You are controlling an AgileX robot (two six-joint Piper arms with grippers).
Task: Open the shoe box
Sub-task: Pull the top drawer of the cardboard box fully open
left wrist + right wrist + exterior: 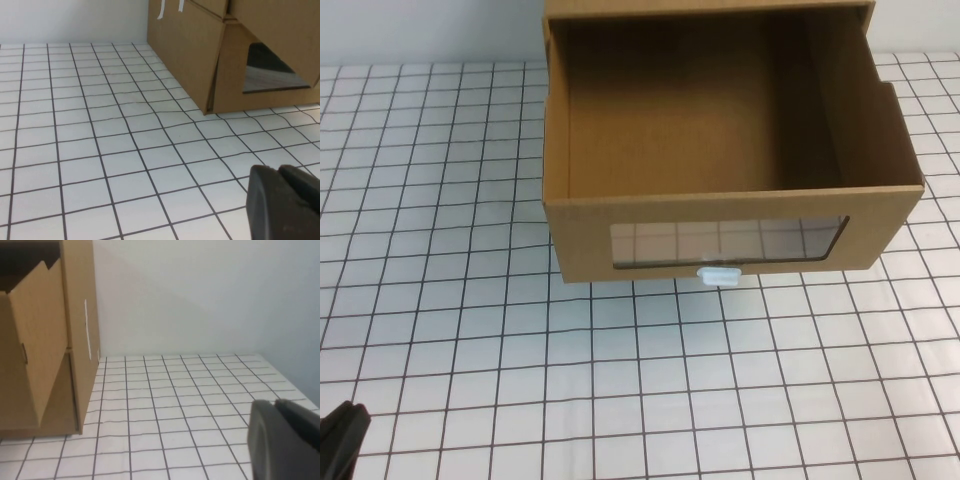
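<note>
Nearest us, our left gripper (340, 435) sat clenched and empty at the table's (430, 330) near left corner. Our right gripper (275, 407), also clenched and empty, waited off the box's right side. Ahead between both arms, the shoe box (720, 205) stood open, its white handle (720, 273) facing us.
</note>
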